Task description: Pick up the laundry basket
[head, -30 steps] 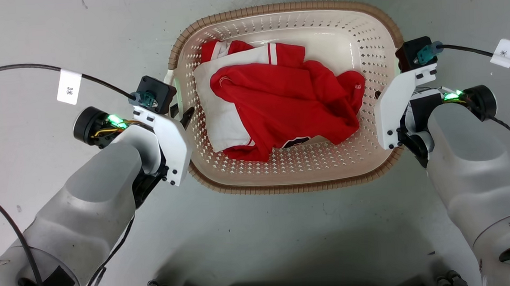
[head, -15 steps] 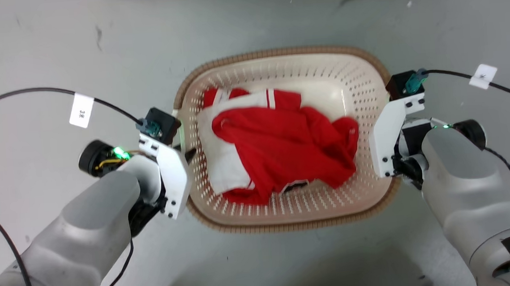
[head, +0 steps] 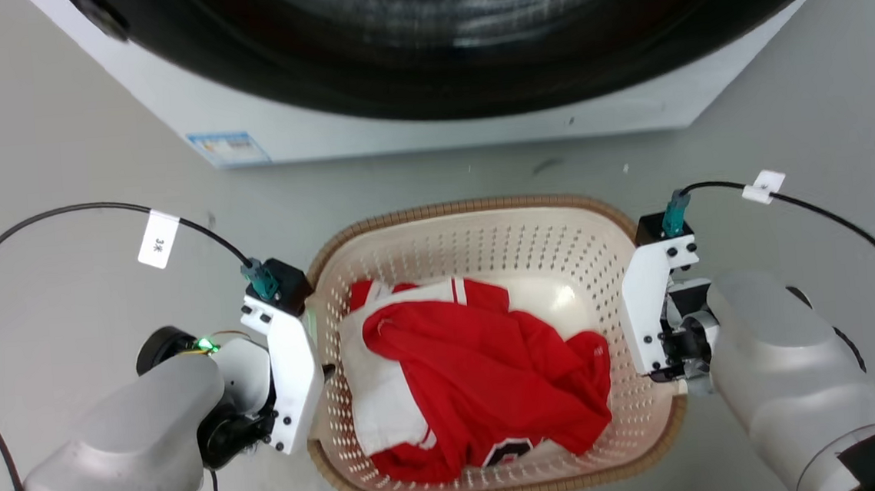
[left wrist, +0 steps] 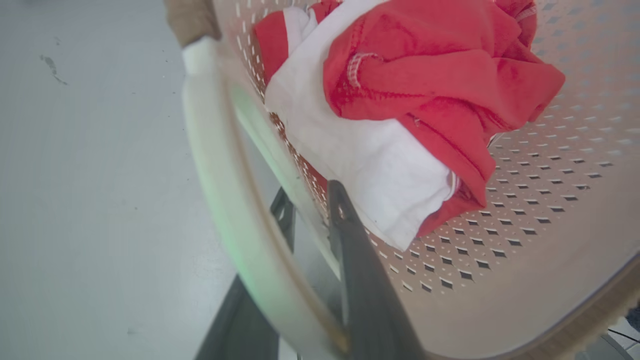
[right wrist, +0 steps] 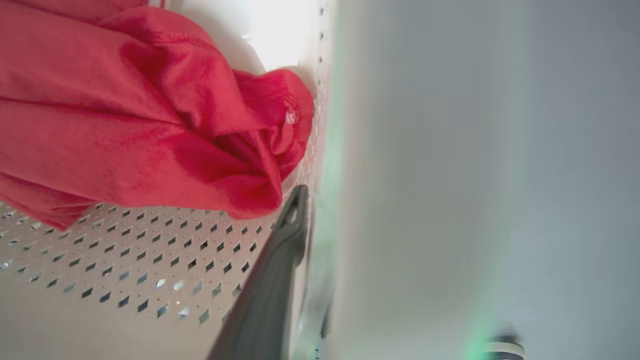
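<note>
Pale grey forearms end in white wrist plates with black screws. Above the left wrist plate sit a black camera block, teal plug and white-tagged black cable. The left claw has dark fingers.

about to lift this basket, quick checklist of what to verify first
1. Left claw on the laundry basket: ok. One finger is inside the wall, the other outside it under the white handle.
2. Right claw grip: cannot tell. One finger lies along the inner wall; its partner is hidden by the blurred rim.
3. Load contained: ok. The red garment lies inside, with nothing over the rim.
4. Cloth caught on the right: cannot tell. A red fold sits at that fingertip.
5. Room ahead: ok. A strip of floor separates the basket from the washing machine.
</note>
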